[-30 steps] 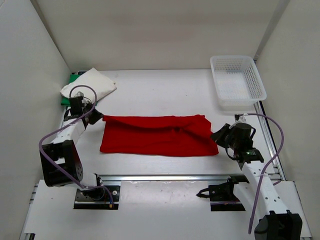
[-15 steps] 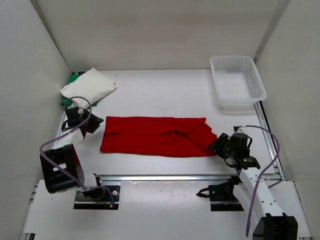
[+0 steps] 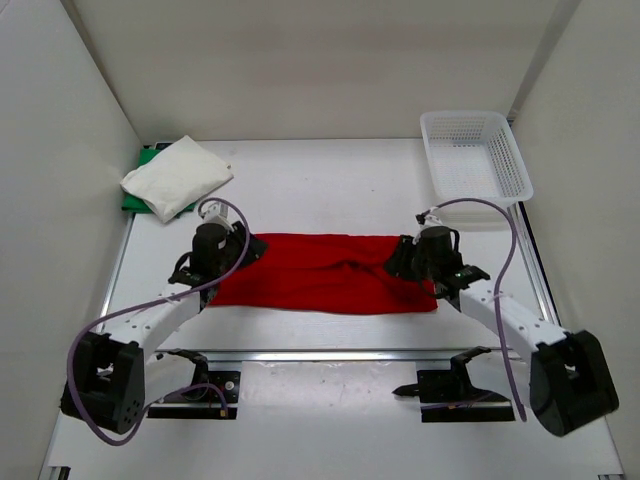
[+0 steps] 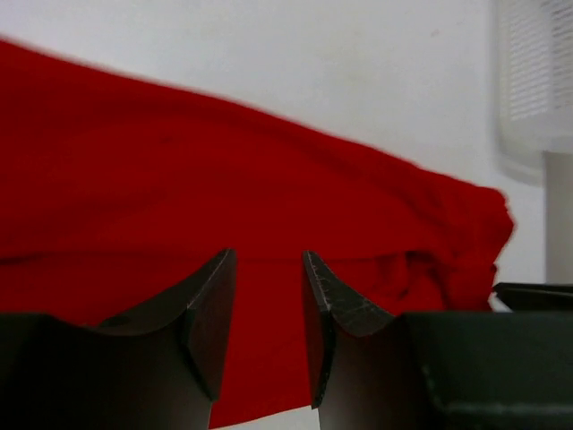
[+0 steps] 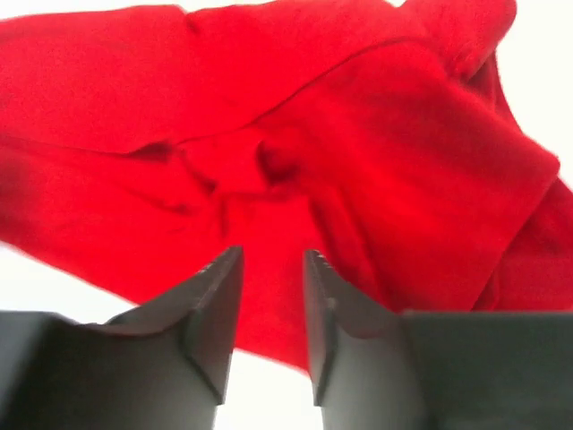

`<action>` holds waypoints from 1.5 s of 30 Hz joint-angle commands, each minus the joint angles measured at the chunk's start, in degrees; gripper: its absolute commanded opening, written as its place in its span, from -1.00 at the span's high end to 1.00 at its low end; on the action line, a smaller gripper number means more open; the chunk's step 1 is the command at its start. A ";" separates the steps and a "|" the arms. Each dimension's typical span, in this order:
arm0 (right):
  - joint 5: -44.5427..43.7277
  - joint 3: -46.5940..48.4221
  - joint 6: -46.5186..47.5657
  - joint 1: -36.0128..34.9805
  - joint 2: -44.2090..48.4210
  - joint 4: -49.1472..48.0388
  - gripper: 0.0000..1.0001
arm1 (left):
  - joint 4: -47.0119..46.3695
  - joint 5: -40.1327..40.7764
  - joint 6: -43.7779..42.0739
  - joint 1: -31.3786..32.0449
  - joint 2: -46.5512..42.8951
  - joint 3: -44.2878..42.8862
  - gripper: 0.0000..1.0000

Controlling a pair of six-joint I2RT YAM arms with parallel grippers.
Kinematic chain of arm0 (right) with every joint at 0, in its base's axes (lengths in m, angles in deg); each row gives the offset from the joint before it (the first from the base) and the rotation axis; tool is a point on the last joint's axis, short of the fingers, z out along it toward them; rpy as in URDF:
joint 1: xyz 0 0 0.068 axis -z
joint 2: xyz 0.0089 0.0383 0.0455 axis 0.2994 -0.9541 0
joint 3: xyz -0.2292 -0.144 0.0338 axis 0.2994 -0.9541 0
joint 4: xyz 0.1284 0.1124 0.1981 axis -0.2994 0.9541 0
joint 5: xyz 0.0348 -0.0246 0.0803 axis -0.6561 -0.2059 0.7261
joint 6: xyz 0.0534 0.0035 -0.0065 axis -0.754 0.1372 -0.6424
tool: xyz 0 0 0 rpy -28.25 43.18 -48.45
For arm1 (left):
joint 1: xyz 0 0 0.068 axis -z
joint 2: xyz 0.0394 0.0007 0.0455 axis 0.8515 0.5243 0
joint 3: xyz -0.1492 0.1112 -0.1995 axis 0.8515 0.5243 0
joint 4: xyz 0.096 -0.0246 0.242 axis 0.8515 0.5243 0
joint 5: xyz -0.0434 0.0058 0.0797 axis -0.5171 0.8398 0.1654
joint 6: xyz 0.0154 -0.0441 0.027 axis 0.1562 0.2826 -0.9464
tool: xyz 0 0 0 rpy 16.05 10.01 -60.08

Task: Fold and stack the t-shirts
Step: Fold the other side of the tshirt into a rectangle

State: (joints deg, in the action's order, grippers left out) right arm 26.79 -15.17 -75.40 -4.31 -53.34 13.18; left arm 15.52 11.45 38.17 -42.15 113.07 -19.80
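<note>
The red shirt (image 3: 320, 275) lies spread flat near the middle of the worktop (image 3: 330, 190), folded into a long band running left to right, with rumpled folds bunched toward its right end.

The left hand (image 3: 228, 260) sits low over the shirt's left end, its arm reaching in from the near left corner with the elbow bent and close to the surface. In the left wrist view this hand (image 4: 269, 260) points across the shirt's length. Its two fingers (image 4: 210, 305) stand a narrow gap apart, with red cloth showing through the gap and nothing pinched between them.

The right hand (image 3: 412, 258) is over the shirt's right end, its arm stretched in from the near right corner and angled toward the shirt's middle. In the right wrist view this hand (image 5: 273, 255) hovers above the creased folds. Its fingers (image 5: 215, 313) are likewise slightly parted and hold nothing.

Beyond the shirt's far left corner lies a white folded shirt (image 3: 177, 176) on a green shirt (image 3: 130, 200). Beyond the red shirt's far right corner stands a white basket (image 3: 475, 160), well apart from it.
</note>
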 commanded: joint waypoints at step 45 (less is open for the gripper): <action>3.78 3.23 -3.69 -12.55 -5.52 -1.14 0.19 | 3.98 0.05 0.33 -20.26 -7.12 7.96 0.15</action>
State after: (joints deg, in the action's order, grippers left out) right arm 31.66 -11.56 -78.99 -18.28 -63.65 13.24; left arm 17.69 11.03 39.64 -61.30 107.23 -10.05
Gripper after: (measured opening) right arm 0.394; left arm 0.423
